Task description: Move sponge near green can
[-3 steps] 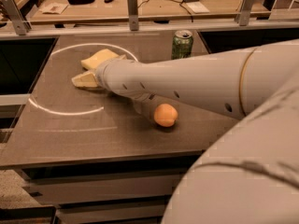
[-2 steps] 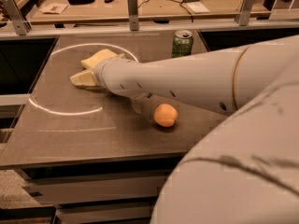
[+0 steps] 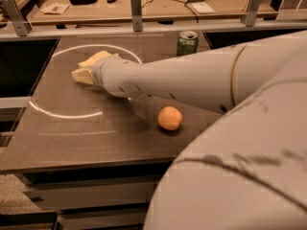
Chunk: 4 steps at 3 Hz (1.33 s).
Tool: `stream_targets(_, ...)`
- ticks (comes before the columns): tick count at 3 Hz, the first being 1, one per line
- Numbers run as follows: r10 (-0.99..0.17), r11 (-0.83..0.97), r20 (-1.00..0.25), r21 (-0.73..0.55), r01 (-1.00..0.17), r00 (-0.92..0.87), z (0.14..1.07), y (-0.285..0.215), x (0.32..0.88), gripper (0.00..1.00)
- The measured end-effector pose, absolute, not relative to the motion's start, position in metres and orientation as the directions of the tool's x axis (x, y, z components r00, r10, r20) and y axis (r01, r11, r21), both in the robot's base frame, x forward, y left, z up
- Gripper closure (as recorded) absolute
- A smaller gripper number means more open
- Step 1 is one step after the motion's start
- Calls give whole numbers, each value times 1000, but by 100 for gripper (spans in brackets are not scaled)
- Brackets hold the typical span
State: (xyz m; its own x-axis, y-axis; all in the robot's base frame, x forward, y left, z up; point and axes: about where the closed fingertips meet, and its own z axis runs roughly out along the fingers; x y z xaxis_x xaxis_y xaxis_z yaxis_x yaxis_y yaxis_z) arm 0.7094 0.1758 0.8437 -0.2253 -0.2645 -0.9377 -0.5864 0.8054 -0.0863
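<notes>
Dark bench [image 3: 72, 143]: open surface along the front edge, left of the round orange fruit [image 3: 170, 118]. Mid-left, gripper [image 3: 85, 72] sits at the pale yellow wavy foam sponge [image 3: 95, 60]; cannot tell its grip. Small upright green drinks can [image 3: 187, 43] stands by the far edge, well apart.

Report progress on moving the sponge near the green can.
Done: the approach; the gripper is at the sponge, at the left rear of the table. In hand: taking hold, unconfirmed. Left: the whole carry rightward to the green can, which stands well apart.
</notes>
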Motion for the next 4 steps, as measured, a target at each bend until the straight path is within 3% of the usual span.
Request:
stream_targets(3, -266, 775, -951, -113, -621, -158, 856, 193, 710, 88)
stream_targets(4, -289, 767, -949, -153, -623, -122, 867, 172, 712, 100)
